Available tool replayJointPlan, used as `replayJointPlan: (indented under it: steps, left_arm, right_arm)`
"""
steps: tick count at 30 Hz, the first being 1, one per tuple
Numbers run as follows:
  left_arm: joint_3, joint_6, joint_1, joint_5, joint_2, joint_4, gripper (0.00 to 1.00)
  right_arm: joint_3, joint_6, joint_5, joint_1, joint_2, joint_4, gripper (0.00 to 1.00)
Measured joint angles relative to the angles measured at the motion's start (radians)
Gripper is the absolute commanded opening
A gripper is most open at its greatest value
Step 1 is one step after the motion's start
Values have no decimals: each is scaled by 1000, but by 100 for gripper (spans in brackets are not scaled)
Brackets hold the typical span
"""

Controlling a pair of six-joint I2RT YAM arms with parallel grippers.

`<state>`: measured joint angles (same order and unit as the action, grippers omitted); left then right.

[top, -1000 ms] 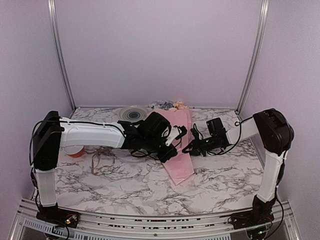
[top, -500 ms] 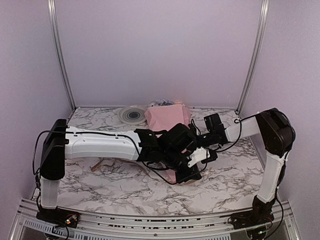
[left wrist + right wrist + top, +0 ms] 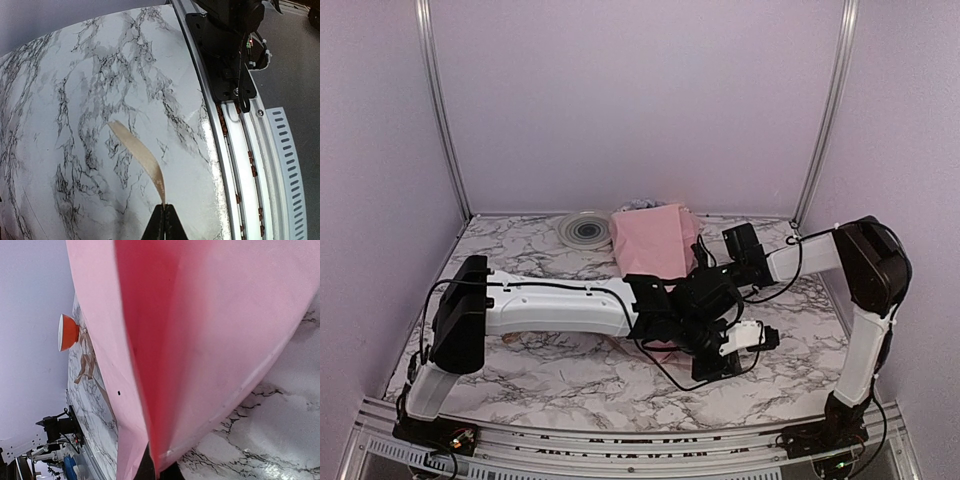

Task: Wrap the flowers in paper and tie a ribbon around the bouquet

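Left gripper (image 3: pixel 164 209): fingers pressed together, pinching the tip of the ribbon (image 3: pixel 141 156). The tan strand curls away from the fingertips over the tabletop (image 3: pixel 520 262), near its front edge on the right.

Right gripper (image 3: pixel 152 466): closed on a fold of the bouquet (image 3: pixel 655 240) paper.

Bouquet lies at the far edge of the tabletop, about mid-width, with the flowers (image 3: pixel 640 205) just showing at the back. Left arm (image 3: pixel 560 305) crosses in front of it.

Orange bowl (image 3: pixel 67 333) sits toward the left edge, with loose ribbon beside it.
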<state>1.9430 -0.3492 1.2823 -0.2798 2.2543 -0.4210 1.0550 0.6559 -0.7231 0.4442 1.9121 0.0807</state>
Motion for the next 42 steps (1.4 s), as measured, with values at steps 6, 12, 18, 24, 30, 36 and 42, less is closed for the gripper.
replayJointPlan:
  steps: [6, 12, 18, 24, 30, 36, 42]
  left_arm:
    - [5, -45, 17, -22, 18, -29, 0]
    - [6, -79, 18, 51, 47, -27, 0]
    - [-36, -111, 17, 212, 65, 49, 9]
    - [-150, -131, 14, 337, 21, 184, 42]
    - [-191, -112, 12, 367, -26, 275, 67]
    - [-332, -102, 11, 294, -171, 299, 68]
    - [-472, -59, 10, 237, -321, 293, 66]
  right_arm:
    - [8, 3, 2, 2, 0, -7, 0]
    - [8, 3, 6, 6, -2, -8, 0]
    - [8, -2, 9, 7, -6, -26, 0]
    - [8, -18, 10, 9, -33, -46, 0]
    - [9, -32, 13, 12, -39, -66, 0]
    - [9, -32, 14, 15, -39, -75, 0]
    - [9, -32, 17, 24, -39, -74, 0]
